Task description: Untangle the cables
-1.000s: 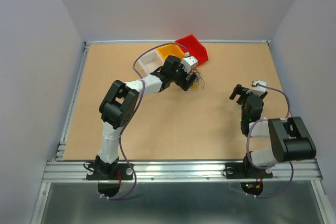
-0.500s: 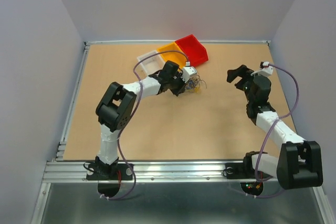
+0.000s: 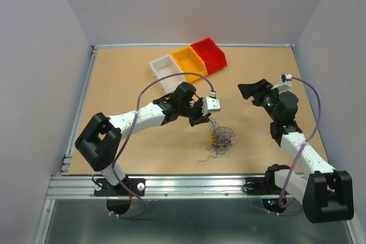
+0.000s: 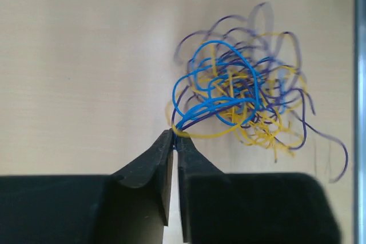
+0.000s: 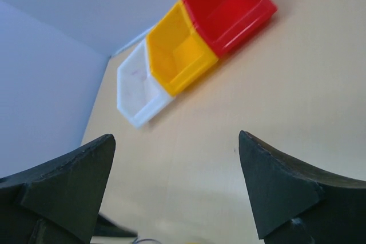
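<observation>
The left arm stretches low across the desk, jaws clenched on blue strands of the cables, with the tangle just beyond their tips. The right arm is held off the desk, jaws spread wide and facing three bins well beyond them.

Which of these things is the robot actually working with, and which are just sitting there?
In use: tangle of blue, yellow and purple cables; left jaws, pinched shut on its strands.
Lying about: red bin, yellow bin, white bin; right jaws, open and holding nothing.
</observation>
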### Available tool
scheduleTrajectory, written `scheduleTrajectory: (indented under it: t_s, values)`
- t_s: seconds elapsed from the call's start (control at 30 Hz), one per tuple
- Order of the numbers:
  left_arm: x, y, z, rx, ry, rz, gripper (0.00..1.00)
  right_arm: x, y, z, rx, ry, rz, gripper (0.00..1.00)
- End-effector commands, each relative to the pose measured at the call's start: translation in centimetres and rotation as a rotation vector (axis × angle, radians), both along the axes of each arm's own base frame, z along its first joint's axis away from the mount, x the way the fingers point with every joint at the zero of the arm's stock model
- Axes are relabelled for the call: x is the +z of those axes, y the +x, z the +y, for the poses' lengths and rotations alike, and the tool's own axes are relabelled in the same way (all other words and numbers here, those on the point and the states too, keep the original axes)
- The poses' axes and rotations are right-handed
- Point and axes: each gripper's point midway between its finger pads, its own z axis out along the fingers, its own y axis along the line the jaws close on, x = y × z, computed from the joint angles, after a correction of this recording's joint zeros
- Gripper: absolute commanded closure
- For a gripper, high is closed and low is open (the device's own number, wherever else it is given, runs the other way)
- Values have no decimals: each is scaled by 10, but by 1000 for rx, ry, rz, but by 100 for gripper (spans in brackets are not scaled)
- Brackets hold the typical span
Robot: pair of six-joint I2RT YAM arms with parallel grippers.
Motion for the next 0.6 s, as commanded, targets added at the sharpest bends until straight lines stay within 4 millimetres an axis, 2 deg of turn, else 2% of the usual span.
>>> scheduleTrajectory:
  t_s: [0.0,0.07,0.13,0.17,0.3,0.4,0.57]
  values:
    - [5,19,5,53,-34,-121,64,-5,-16,50,317,17,-24,8]
    - [3,33,8,120,-31,-145,54,-3,-17,67,370,-4,-27,9]
    - [4,45,13,177,-30,-161,44,-12,-16,76,375,-57,-19,9]
    - [9,50,14,192,-46,-171,42,-13,-19,87,397,-75,-18,8]
    - [14,66,29,235,-79,-147,39,-20,-19,102,426,-112,-10,8]
    - [10,64,32,200,-79,-124,36,-23,-17,106,435,-127,7,10]
    - [1,51,24,104,-70,-64,33,-17,-16,95,361,-133,-2,10]
